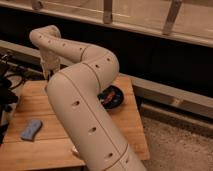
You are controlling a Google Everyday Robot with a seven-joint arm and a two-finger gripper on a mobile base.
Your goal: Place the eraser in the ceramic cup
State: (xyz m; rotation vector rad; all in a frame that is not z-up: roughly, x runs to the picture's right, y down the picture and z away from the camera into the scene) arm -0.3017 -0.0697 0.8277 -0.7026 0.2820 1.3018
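My hand (49, 74) hangs over the counter's (35, 102) far-left corner, grip state I cannot tell; the blue eraser (31, 130) lies near the front-left corner, probably light and slightly soft, best taken across its narrow middle.

The wooden tabletop (45, 100) stands before a dark wall (165, 60), with a pale ledge (170, 95) running along the wall's foot. A blue, soft-looking lump (31, 129) lies near the tabletop's front left edge. A dark round thing with a red patch (112, 96) sits near the far right corner, partly hidden. Black cables (17, 75) trail off the left side beside dark gear (7, 97). Speckled floor (177, 147) shows to the right. Metal posts (107, 10) rise along the top. The pincer (49, 71) hangs over the tabletop's far left part.
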